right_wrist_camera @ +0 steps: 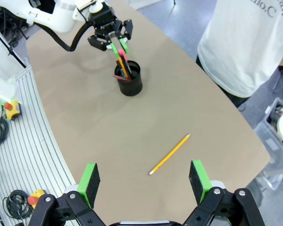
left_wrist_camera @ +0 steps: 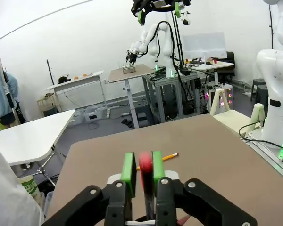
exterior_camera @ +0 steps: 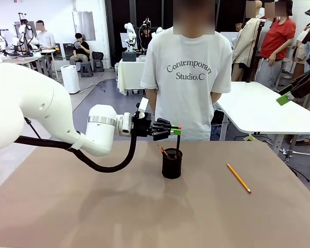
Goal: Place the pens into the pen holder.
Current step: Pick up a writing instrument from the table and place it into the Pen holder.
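Black holder, two pens inside, one pencil outside, right claw apart, left claw unclear

A brown counter fills the near ground above a grey floor. Far right stands a white folding table. Far left of centre, a cloth-draped table stands before dark panels.

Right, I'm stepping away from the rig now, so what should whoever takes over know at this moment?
Left tool over the pen holder, dark pen between its jaws, lower end inside the holder; grip unclear.
Right tool open, high above the yellow pencil lying on the table.
Done: brownish-red pen in holder.
To do: let dark pen drop in, then the pencil.
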Robot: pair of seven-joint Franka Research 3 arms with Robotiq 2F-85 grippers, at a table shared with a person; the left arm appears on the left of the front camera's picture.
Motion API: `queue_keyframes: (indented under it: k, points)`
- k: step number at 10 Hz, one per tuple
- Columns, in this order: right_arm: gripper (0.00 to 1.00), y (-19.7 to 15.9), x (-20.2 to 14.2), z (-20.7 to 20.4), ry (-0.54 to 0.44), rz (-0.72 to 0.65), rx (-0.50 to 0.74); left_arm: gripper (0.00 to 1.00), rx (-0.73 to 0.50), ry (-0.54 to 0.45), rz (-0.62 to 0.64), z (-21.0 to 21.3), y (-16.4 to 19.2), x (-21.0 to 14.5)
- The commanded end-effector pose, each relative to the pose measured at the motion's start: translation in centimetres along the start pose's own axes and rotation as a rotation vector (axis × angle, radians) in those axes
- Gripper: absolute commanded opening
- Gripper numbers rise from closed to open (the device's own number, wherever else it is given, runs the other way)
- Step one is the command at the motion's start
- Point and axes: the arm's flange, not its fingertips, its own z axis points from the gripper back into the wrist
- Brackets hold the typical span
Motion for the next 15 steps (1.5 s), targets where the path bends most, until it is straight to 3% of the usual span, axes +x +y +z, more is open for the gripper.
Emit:
queue_keyframes:
  k: [1, 2, 3, 13, 15]
  points:
    - [1.0, 0.1, 0.2, 0.1, -0.011, -0.001, 0.0, 0.71, -0.021, -0.019, 0.015, 0.4, 0.4, 0.5]
    - [1.0, 0.1, 0.2, 0.1, -0.011, -0.001, 0.0, 0.91, -0.023, -0.021, 0.01, 0.6, 0.5, 0.8]
    - [1.0, 0.1, 0.2, 0.1, -0.011, -0.001, 0.0, 1.0, -0.023, -0.022, 0.01, 0.7, 0.4, 1.1]
    - [1.0, 0.1, 0.2, 0.1, -0.011, -0.001, 0.0, 1.0, -0.024, -0.034, 0.015, 0.2, 0.2, 0.9]
    - [1.0, 0.1, 0.2, 0.1, -0.011, -0.001, 0.0, 1.0, -0.037, 0.007, 0.081, 1.5, -0.4, 2.2]
